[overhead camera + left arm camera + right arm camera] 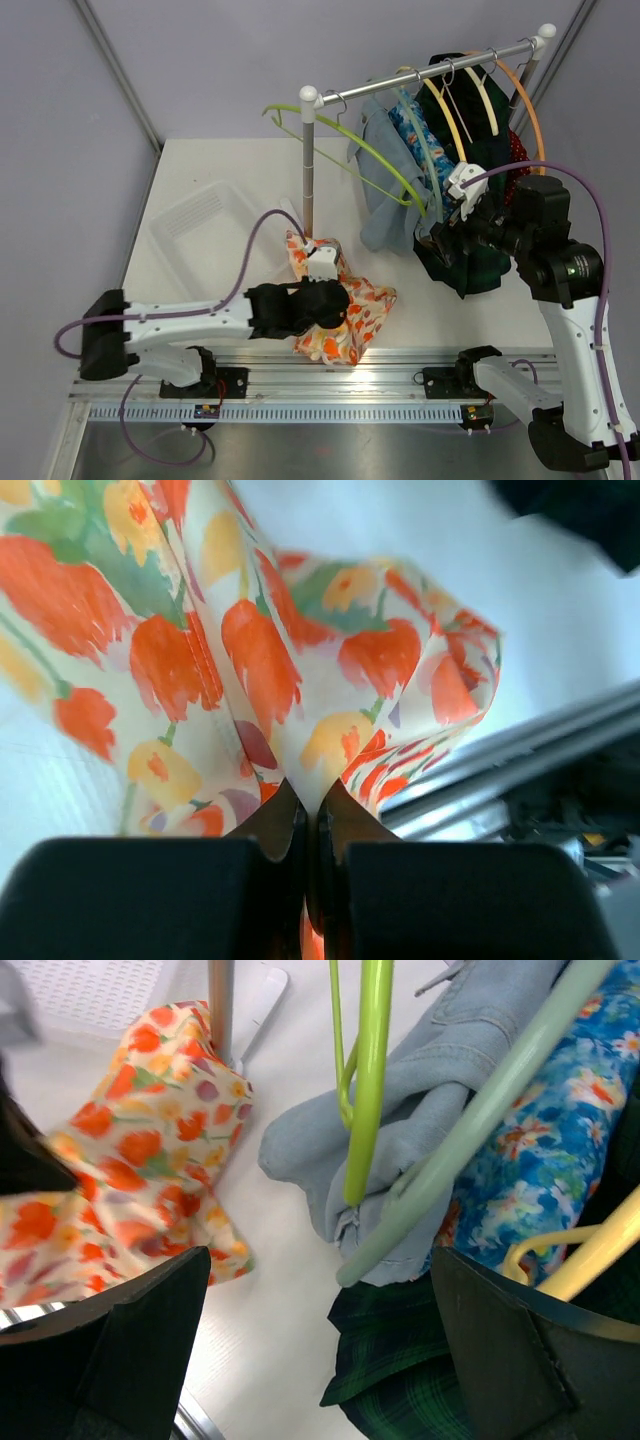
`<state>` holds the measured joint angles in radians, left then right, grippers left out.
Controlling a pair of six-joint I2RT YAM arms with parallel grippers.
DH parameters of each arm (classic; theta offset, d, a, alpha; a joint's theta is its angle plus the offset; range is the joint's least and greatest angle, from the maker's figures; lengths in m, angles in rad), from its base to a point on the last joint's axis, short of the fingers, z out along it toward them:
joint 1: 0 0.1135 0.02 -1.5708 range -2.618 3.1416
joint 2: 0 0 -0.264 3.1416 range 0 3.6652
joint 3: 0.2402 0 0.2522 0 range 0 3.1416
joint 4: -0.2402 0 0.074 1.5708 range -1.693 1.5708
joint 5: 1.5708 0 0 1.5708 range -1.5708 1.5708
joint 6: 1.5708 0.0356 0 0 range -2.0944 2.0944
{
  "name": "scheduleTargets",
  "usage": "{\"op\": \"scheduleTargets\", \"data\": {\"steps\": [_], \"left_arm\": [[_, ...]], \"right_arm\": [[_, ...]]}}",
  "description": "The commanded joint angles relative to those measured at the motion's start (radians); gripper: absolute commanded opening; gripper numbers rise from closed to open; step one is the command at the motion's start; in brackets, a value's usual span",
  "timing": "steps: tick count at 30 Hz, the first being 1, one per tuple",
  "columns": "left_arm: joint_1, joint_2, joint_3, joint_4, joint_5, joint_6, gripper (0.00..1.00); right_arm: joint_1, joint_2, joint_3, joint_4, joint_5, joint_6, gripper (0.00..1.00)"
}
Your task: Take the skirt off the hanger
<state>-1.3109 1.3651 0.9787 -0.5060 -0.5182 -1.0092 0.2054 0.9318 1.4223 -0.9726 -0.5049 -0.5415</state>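
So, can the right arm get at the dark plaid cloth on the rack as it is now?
Probably yes. The right gripper is open and close to the plaid cloth, with nothing between them. The denim and a lime hanger hang near, so it may brush them.

The cream fabric skirt [352, 312] printed with orange and yellow tulips lies crumpled against the foot of the white rack post [308, 175], and the thin, curved lime-green hanger [372, 157] hangs tilted and empty beside that post's top.

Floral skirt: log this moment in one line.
left gripper: shut on floral skirt | skirt: heaped on table | right gripper: open
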Motion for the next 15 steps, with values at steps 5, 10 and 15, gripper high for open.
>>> {"op": "scheduleTargets", "data": {"steps": [5, 10, 15], "left_arm": [[-0.005, -0.394, 0.001, -0.013, -0.205, 0.357, 0.0], [0.015, -0.451, 0.176, -0.152, -0.495, 0.65, 0.0], [0.218, -0.491, 0.287, -0.105, -0.45, 0.92, 0.0]], "right_arm": [[-0.032, -0.007, 0.087, -0.008, 0.187, 0.002, 1.0], [-0.047, -0.01, 0.095, -0.012, 0.209, 0.011, 1.0], [-0.058, -0.013, 0.063, 0.008, 0.2, 0.018, 1.0]]}}
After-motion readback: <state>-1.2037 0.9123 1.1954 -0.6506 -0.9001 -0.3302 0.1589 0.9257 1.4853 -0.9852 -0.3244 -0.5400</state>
